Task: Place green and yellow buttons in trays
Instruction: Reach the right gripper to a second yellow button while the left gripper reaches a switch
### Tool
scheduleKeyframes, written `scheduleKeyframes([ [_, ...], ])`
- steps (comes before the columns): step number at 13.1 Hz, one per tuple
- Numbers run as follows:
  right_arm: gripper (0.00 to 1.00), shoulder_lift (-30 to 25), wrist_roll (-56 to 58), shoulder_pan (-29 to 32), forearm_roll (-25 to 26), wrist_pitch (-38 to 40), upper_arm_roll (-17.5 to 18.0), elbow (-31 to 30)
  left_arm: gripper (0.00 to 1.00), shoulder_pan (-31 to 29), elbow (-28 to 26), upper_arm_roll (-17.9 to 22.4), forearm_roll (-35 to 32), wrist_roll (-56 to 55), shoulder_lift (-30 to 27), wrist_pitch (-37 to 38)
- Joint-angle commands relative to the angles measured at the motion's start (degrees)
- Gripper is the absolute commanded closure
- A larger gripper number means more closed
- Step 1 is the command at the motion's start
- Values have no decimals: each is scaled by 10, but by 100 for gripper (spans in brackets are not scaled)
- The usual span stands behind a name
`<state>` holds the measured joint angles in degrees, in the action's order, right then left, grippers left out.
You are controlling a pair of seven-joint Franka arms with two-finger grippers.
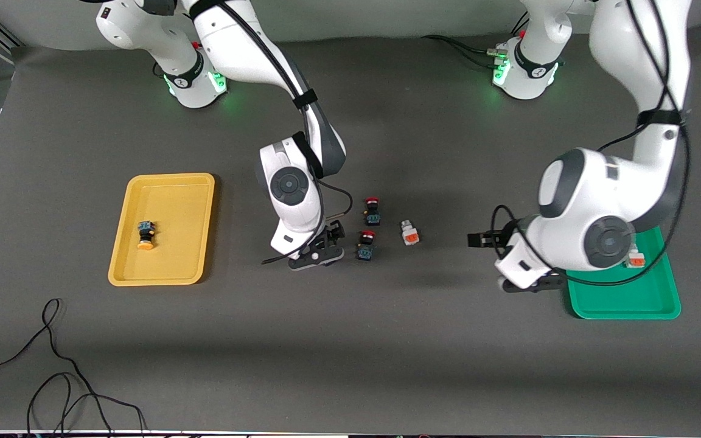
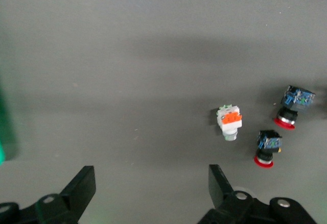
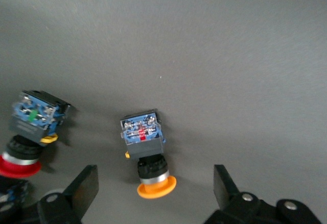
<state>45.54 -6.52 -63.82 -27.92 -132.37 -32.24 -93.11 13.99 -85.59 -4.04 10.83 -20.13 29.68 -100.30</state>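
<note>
A yellow-orange-capped, black-bodied push button lies on the dark counter between the spread fingers of the right pincer, ready for pinching; it belongs in the shallow yellow plastic tray. The left pincer, spread and empty, hovers beside the green tray; next it needs the white-grey, orange-block button.

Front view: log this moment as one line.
left hand open, empty, at green tray | right hand open over yellow-capped button | yellow tray: one button | white button on table
</note>
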Motion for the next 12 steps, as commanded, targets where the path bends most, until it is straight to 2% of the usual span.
scheduleKeyframes([
  [1,1,11,-14,-4,-9,-31,6,-5,1,44,-47,11,10,-68,2,-69],
  [3,26,18,-16,-4,-9,-41,9,-8,1,74,-82,11,10,-110,15,-144],
  [5,52,22,-20,-4,-9,-46,9,-8,1,105,-85,11,8,-148,44,-195],
  [7,74,22,-20,-4,-9,-49,10,-8,1,131,-86,11,2,-182,78,-245],
  [9,85,17,-20,-3,-8,-47,10,-8,1,150,-87,11,1,-212,107,-293],
  [11,87,-2,-13,3,-8,-37,5,-8,1,165,-97,12,0,-216,122,-325],
  [12,87,-14,-12,4,-7,-6,-1,-6,1,166,-107,12,-1,-216,125,-336],
])
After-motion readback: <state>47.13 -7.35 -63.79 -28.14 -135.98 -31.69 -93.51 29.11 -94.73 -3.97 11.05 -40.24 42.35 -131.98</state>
